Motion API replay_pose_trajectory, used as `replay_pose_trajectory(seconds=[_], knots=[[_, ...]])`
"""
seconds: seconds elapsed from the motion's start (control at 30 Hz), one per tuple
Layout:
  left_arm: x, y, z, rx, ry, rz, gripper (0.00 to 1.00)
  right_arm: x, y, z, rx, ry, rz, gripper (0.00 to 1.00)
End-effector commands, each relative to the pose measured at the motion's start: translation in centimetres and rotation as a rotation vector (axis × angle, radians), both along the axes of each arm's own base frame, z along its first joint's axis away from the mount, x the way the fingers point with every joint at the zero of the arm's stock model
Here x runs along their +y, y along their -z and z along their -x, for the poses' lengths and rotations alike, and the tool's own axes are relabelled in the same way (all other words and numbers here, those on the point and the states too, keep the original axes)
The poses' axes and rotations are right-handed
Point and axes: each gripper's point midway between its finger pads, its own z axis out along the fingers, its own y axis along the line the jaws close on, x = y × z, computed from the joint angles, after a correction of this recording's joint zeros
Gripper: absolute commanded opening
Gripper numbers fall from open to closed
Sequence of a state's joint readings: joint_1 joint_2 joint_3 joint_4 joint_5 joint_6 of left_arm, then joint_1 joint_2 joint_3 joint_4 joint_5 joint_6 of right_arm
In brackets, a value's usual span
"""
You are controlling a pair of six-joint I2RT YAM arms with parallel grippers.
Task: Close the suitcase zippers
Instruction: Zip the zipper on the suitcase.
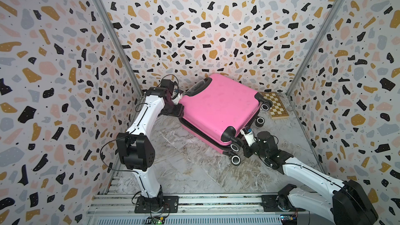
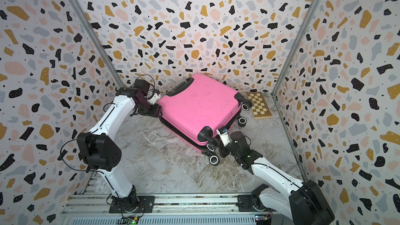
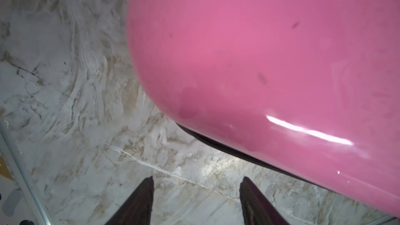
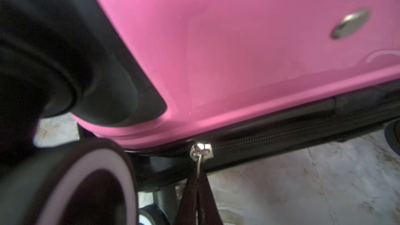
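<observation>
The pink suitcase point(image 1: 218, 109) point(image 2: 199, 107) lies flat on the marbled floor, shells together, handle end towards the back wall. The black zippers point(image 1: 201, 134) run along its seam. In the right wrist view the zippers point(image 4: 281, 137) carry a silver slider point(image 4: 201, 150) near the wheel corner, and my right gripper point(image 4: 198, 177) is shut on its pull tab. My left gripper point(image 3: 198, 179) stands open at the case's left corner with only floor between its fingers; the zippers point(image 3: 216, 146) show just beyond the tips. In a top view the left gripper point(image 1: 173, 111) sits against the case's left edge.
A wooden chessboard point(image 1: 275, 106) point(image 2: 258, 104) lies by the back right corner, next to the case's far wheels. Black-and-white wheels point(image 1: 235, 160) point(image 4: 86, 187) crowd the right gripper. Patterned walls close in on three sides, and a metal rail point(image 1: 194, 202) runs along the front.
</observation>
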State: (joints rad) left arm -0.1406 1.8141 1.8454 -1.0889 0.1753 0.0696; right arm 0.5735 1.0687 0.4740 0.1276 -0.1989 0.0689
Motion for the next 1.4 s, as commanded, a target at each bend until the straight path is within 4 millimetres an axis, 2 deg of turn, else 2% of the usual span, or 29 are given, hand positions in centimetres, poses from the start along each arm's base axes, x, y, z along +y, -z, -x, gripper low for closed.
replay_pose_trajectory(seconds=[0.0, 0.1, 0.23, 0.33, 0.43, 0.57, 0.7, 0.8, 0.93, 1.07, 1.23, 1.37], knots=[[-1.4, -5.8, -2.7, -0.202, -0.026, 0.108, 0.68, 2.0, -2.4, -0.1, -0.087, -0.061, -0.057, 0.00], [-1.8, -7.5, -5.9, -0.313, -0.058, 0.147, 0.69, 2.2, -2.3, 0.1, -0.081, -0.069, -0.058, 0.00], [-2.7, -8.3, -10.5, -0.421, -0.059, 0.190, 0.70, 2.5, -2.5, 0.3, -0.089, -0.088, -0.062, 0.00], [-3.7, -7.0, -13.8, -0.433, -0.023, 0.202, 0.72, 2.7, -2.5, 0.4, -0.089, -0.096, -0.061, 0.00], [-4.7, -5.4, -16.1, -0.401, 0.028, 0.216, 0.72, 2.9, -2.4, 0.4, -0.081, -0.105, -0.059, 0.00], [-6.8, -3.5, -17.6, -0.377, 0.137, 0.274, 0.73, 3.1, -2.3, 0.6, -0.072, -0.114, -0.057, 0.00], [-8.8, -1.8, -16.9, -0.348, 0.248, 0.355, 0.74, 3.2, -2.2, 0.7, -0.063, -0.120, -0.046, 0.00], [-9.3, 0.2, -16.2, -0.301, 0.285, 0.366, 0.76, 3.1, -2.1, 0.6, -0.061, -0.120, -0.037, 0.00], [-10.1, 4.2, -13.8, -0.162, 0.368, 0.309, 0.63, 3.1, -1.9, 0.3, -0.060, -0.113, -0.013, 0.00], [-9.1, 8.9, -10.3, 0.030, 0.410, 0.184, 0.44, 2.9, -2.5, -0.2, -0.089, -0.092, 0.028, 0.00], [-6.5, 12.0, -5.9, 0.229, 0.391, 0.071, 0.21, 1.8, -3.6, -1.1, -0.135, -0.022, 0.077, 0.00], [-4.8, 13.0, -2.6, 0.335, 0.371, 0.011, 0.12, 1.0, -3.9, -1.4, -0.159, 0.022, 0.091, 0.00]])
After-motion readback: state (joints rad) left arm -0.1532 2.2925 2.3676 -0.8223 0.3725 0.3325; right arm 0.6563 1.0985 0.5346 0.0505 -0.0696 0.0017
